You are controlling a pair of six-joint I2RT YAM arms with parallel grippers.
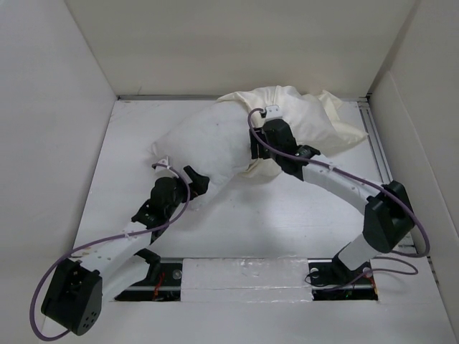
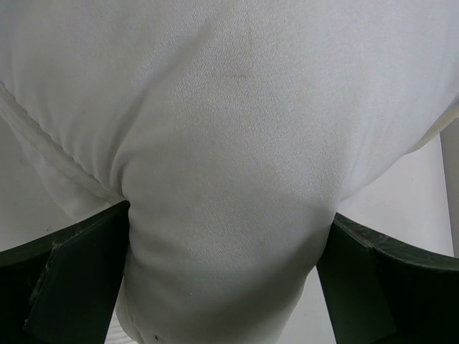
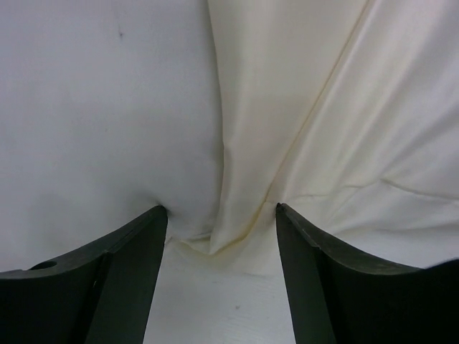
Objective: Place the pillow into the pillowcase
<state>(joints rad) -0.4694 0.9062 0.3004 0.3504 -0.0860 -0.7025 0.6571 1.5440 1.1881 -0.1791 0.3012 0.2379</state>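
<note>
White cloth at the left gripper (image 1: 195,179), confirmed? What was between its fingers? — A.

Confirmed. From above, the left gripper sat at the near left corner of the pillow (image 1: 204,143). Left wrist view: both dark fingers (image 2: 79,279) pressed into a bulge of plain white pillow cloth and were open around it. — B.

Pillow position? — A.

It lay slantwise across the middle of the table (image 1: 287,215). Left end was bare; far right end was inside the pillowcase (image 1: 319,118). Cream cloth was bunched and wrinkled around that end, close to the back wall (image 1: 237,43). — B.

Right gripper (image 1: 257,147)? — A.

It was at the mouth of the pillowcase, on the near side, where cream met white. Right wrist view: the fingers (image 3: 337,287) were drawn in on a gathered fold, white pillow cloth against the left one, cream pillowcase edge against the right one. I read it as closing on the pillowcase edge. Bare table showed below the fold. — B.
</note>
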